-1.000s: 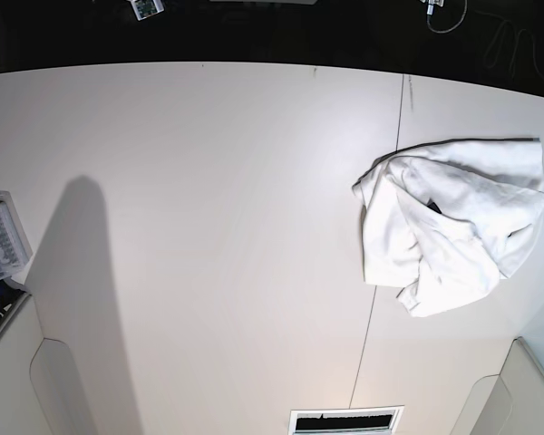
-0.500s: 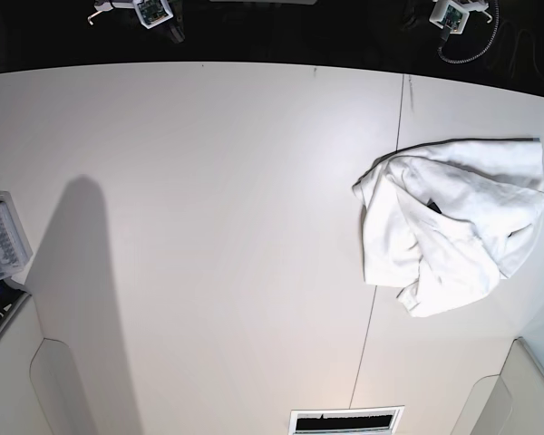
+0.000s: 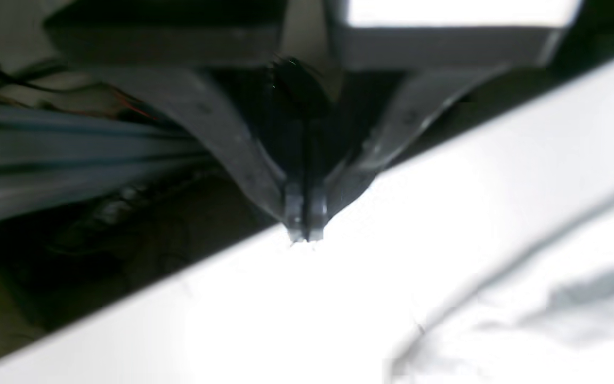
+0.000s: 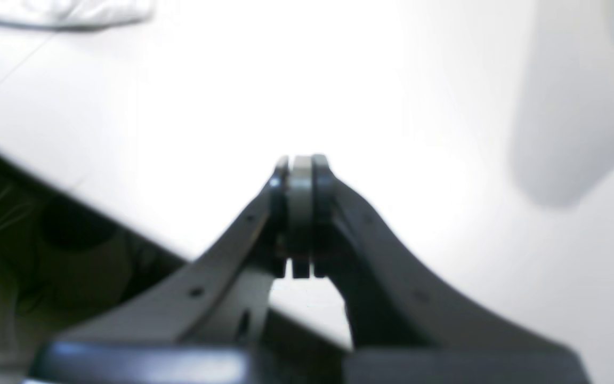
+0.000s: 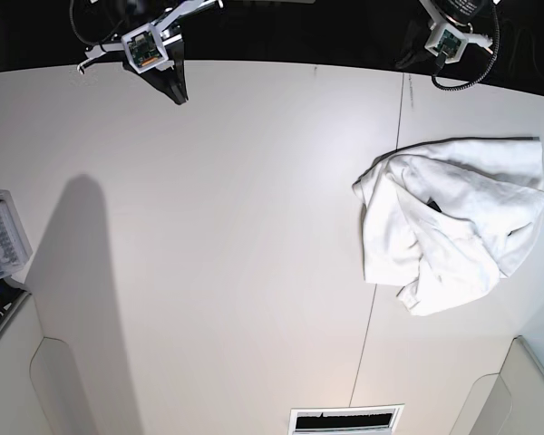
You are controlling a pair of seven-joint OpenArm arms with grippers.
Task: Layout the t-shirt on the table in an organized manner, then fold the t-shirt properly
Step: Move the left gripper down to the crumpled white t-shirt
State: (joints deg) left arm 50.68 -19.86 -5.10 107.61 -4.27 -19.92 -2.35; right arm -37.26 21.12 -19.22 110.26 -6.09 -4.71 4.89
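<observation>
The t-shirt (image 5: 453,222) lies crumpled in a white heap on the right part of the table (image 5: 236,227), plain side showing, print hidden. My left gripper (image 5: 408,60) hangs shut over the table's far edge, well apart from the shirt. In the left wrist view, its gripper (image 3: 303,234) holds nothing, and the t-shirt (image 3: 552,320) fills the lower right. My right gripper (image 5: 175,91) is at the far left edge, also shut. In the right wrist view, its gripper (image 4: 300,165) is empty above the bare table (image 4: 392,106), with the t-shirt (image 4: 62,10) far off at the top left.
A small grey tray (image 5: 2,237) sits at the left edge. A thin dark seam (image 5: 381,272) runs front to back beside the shirt. A slotted vent (image 5: 344,420) sits at the near edge, with white corner panels (image 5: 36,381) on both sides. Beyond the far edge is dark.
Both arms have come further into the base view at the table's far edge. The shirt has not moved.
</observation>
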